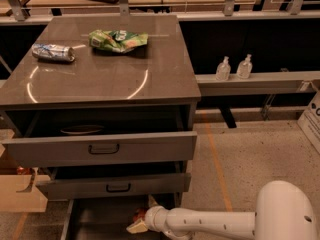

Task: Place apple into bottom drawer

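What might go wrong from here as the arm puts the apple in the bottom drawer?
1. The tool is low over the bottom drawer, just under the pulled-out middle drawer. Raising the arm steeply may knock that drawer's front.
2. The apple is round and the bottom drawer's floor looks flat, so it may roll once left there.
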`<state>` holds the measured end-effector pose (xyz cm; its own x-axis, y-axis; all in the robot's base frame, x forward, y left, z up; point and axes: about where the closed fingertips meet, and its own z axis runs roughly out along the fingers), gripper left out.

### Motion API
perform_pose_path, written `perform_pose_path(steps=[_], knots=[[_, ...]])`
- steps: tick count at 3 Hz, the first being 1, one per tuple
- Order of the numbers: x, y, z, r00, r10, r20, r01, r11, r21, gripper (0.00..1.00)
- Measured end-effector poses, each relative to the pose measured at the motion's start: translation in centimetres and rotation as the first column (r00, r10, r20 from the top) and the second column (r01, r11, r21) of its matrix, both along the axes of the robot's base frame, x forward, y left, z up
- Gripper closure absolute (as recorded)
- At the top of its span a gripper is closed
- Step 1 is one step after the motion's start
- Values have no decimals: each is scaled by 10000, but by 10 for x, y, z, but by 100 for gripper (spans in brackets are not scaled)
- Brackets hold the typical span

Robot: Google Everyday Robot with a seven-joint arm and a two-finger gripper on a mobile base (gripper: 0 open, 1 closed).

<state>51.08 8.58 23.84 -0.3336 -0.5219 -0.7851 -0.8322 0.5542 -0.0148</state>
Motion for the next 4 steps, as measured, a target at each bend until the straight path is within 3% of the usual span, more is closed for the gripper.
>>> perform_pose_path(steps=[2, 3, 4], knots=[[-16, -8, 11, 9983, 21, -590, 3, 9992, 405, 0], [-47, -22, 26, 9931, -78, -1171, 145, 9983, 563, 0], [-75, -38, 36, 9811, -434, -1884, 506, 9982, 336, 0]])
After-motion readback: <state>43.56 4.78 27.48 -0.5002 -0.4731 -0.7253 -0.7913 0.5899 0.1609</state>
